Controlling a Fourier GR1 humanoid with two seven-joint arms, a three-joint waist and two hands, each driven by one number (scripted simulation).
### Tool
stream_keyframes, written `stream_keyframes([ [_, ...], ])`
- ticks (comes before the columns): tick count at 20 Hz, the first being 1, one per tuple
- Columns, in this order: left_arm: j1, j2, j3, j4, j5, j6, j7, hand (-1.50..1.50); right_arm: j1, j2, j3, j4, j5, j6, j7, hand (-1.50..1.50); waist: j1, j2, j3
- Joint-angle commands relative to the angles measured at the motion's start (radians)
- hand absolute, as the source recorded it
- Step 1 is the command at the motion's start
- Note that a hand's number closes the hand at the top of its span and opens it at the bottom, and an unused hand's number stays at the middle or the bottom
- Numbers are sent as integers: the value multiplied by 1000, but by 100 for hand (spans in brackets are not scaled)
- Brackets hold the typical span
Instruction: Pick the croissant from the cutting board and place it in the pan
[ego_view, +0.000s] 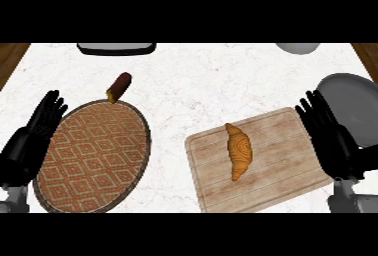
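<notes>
Finding no step of the task begun: the croissant (238, 152) lies lengthwise on the cutting board (288, 167), near the board's middle, at about 4 o'clock from the counter's centre, untouched by either hand. The pan (94, 156), a round vessel with a patterned orange floor and a dark rim, sits at about 8 o'clock, well apart from the board, its brown handle (119, 86) pointing up toward 12 o'clock; nothing lies in it. The right hand (332, 140) stands at 3 o'clock, just beside the board's right edge, fingers straight and spread upward, holding nothing. The left hand (31, 140) stands at 9 o'clock, just beside the pan's left rim, likewise straight-fingered and empty, at rest. A grey plate (353, 100) shows behind the right hand at about 2 o'clock, partly hidden by it. A dark tray (117, 48) at 11 o'clock and a pale bowl (299, 47) at 1 o'clock are cut by the upper edge of the view. Assessment: everything is outstanding, namely the reach, the grasp, the carry across the bare marble counter (192, 85) and the release in the pan. The right hand is the nearer to the croissant and appears the likelier to take it.
</notes>
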Motion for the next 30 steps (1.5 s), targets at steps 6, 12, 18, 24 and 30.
stream_keyframes([
  [6, -113, -86, -2, 1, 19, 106, 147, 0, -417, -92, 136, -49, 63, 209, 40, 150, 65, -7, 0],
  [12, -93, -132, -20, -15, 16, 172, 225, 0, -201, -368, 151, -133, 432, 209, -158, -150, -21, -20, 1],
  [18, -123, -111, 1, -37, 19, 163, 292, 0, -193, -485, 134, -140, 567, 255, -185, -150, 0, -16, 0],
  [24, -156, -189, -24, 75, -35, 175, 232, 0, -387, -486, 184, -167, 608, 379, -45, -150, 7, -12, -1],
  [30, -150, -186, -59, -23, -59, 188, 291, 0, -550, -441, 382, -123, 798, 468, 129, -150, 35, -12, -2],
])
